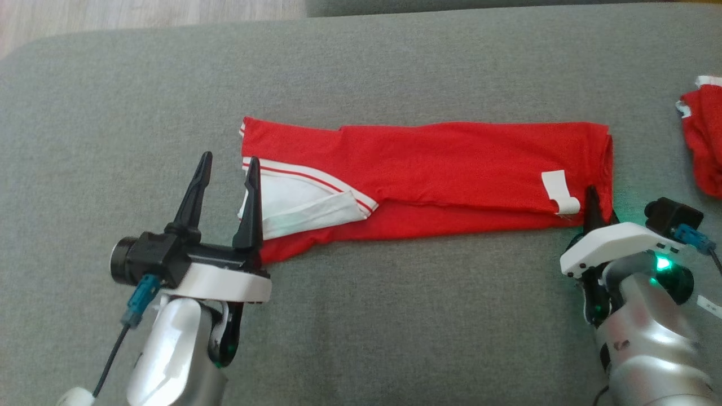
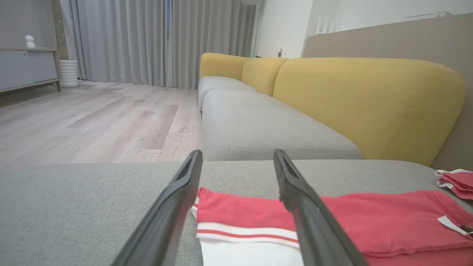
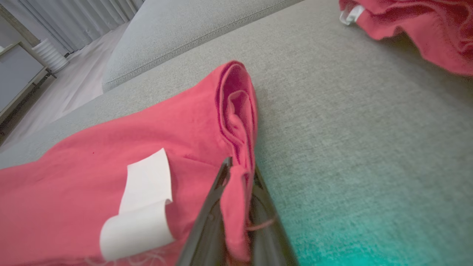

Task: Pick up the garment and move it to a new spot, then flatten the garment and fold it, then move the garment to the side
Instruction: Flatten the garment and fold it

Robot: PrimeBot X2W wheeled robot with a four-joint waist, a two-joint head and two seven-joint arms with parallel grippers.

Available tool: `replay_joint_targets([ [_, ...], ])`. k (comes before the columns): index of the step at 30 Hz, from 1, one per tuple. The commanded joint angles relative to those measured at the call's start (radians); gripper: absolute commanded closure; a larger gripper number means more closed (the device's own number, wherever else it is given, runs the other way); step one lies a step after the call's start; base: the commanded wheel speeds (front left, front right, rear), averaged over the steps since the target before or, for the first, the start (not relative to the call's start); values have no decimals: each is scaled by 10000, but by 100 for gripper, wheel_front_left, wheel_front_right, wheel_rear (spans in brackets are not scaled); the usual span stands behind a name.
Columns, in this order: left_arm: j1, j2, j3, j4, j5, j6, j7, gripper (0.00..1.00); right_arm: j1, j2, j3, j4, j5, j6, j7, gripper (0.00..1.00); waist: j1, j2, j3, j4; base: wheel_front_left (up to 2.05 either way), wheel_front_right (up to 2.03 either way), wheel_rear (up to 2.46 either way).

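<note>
The garment [image 1: 428, 169] is a red shirt with white, red-striped trim, folded into a long flat band across the grey cushion [image 1: 361, 316]. A white label [image 1: 558, 194] curls near its right end. My right gripper [image 1: 595, 206] is shut on the garment's near right corner; in the right wrist view red cloth [image 3: 236, 192] is pinched between the two dark fingers. My left gripper [image 1: 228, 169] stands open at the garment's left end, one finger over the white trim [image 2: 247, 236], the other over bare cushion, nothing between them.
A second red garment [image 1: 702, 141] lies bunched at the cushion's far right edge. Beyond the cushion are another grey seat with yellow backrests [image 2: 369, 96], wooden floor [image 2: 92, 122] and grey curtains [image 2: 147, 40].
</note>
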Motion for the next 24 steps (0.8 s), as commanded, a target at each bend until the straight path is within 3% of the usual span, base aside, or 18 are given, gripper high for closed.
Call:
replay_joint_targets([
  [1, -274, 60, 399, -319, -2, -16, -51, 0, -121, 80, 302, -129, 54, -7, -113, 100, -1, 0, -74, -60, 0, 0, 0],
  [14, -57, 59, 227, -611, -312, 44, -51, 0, -16, -1918, -423, -769, -186, -7, -372, 100, -1, 0, -676, -350, 0, 0, 0],
  [18, -11, 59, 103, -679, -402, 102, -51, 0, -95, -1908, -263, -1098, -156, -7, -376, 100, -1, 0, -873, -330, 0, 0, 0],
  [24, 110, 59, 149, -743, -420, 166, -51, 0, -204, -1318, 321, -1904, 189, -7, -196, 100, -1, 0, -1254, -112, 0, 0, 0],
])
